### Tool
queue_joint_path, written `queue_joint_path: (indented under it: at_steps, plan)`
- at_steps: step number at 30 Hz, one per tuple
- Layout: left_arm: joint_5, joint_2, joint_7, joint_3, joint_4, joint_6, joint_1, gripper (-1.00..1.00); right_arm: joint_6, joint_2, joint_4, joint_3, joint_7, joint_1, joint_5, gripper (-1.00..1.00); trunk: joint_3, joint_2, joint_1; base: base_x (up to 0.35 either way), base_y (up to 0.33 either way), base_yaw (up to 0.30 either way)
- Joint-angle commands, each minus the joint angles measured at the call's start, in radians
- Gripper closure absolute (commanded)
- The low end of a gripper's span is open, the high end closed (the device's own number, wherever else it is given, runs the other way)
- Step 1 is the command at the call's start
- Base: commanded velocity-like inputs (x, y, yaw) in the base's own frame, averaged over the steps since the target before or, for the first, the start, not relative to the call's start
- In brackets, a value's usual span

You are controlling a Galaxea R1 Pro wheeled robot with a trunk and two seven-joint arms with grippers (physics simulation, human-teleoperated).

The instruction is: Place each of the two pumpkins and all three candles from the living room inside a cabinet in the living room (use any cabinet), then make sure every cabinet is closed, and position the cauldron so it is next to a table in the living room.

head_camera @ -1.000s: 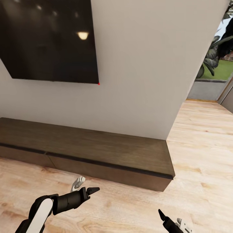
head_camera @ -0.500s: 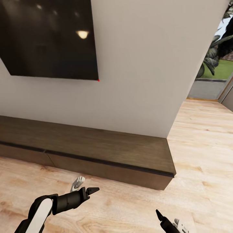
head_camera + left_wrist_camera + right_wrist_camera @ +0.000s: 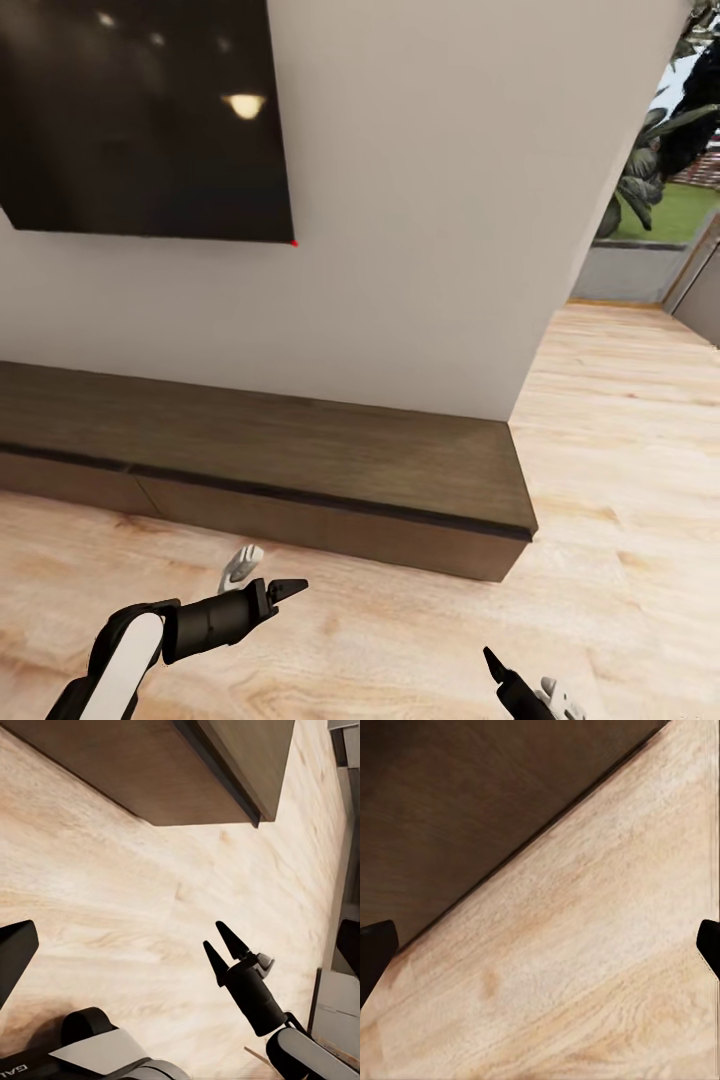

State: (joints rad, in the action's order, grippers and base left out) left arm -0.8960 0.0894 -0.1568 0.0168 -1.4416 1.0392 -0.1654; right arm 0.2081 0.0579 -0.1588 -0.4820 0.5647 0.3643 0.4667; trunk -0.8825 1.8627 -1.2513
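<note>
Long low dark-brown wood cabinet [image 3: 300, 455] lies far of both, drawers shut, running left-right; left gripper [image 3: 262, 578] nearer, spread wide; right gripper [image 3: 221, 949] spread wide, empty.

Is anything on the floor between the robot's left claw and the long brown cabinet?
No, nothing visible. Between the left gripper and the cabinet there is just bare wooden floor.

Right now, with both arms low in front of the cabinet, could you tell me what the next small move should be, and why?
Probably roll slightly closer and reach the left gripper toward the cabinet to pull a drawer open. Its drawer fronts look shut, both grippers appear empty, and bare wooden floor lies between the left gripper and the cabinet front. The right gripper hangs open beside it.
</note>
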Motion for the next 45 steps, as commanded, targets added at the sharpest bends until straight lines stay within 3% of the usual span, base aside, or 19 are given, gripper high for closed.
queue_joint_path:
  at_steps: [1,14,18,45]
  plan:
    - [0.009,0.000,-0.010,0.002,0.000,0.004,0.000,-1.00,0.002,0.000,0.002,0.002,0.005,0.001,0.008,-1.00,-0.001,0.000,0.000,0.000,0.000,-0.250]
    - [0.009,0.001,-0.010,0.002,0.000,0.004,0.000,-1.00,0.001,0.000,0.002,0.002,0.006,0.001,0.009,-1.00,-0.001,0.000,0.000,0.000,0.000,-0.046]
    - [0.009,0.001,-0.010,0.002,0.000,0.004,0.000,-1.00,0.001,0.001,0.002,0.002,0.006,0.001,0.009,-1.00,-0.013,0.028,-0.015,0.000,0.000,0.000]
    - [0.009,0.001,-0.010,0.002,0.000,0.004,0.000,-1.00,0.001,0.002,0.003,0.002,0.006,0.001,0.009,-1.00,-0.013,0.028,-0.015,0.000,0.000,-0.037]
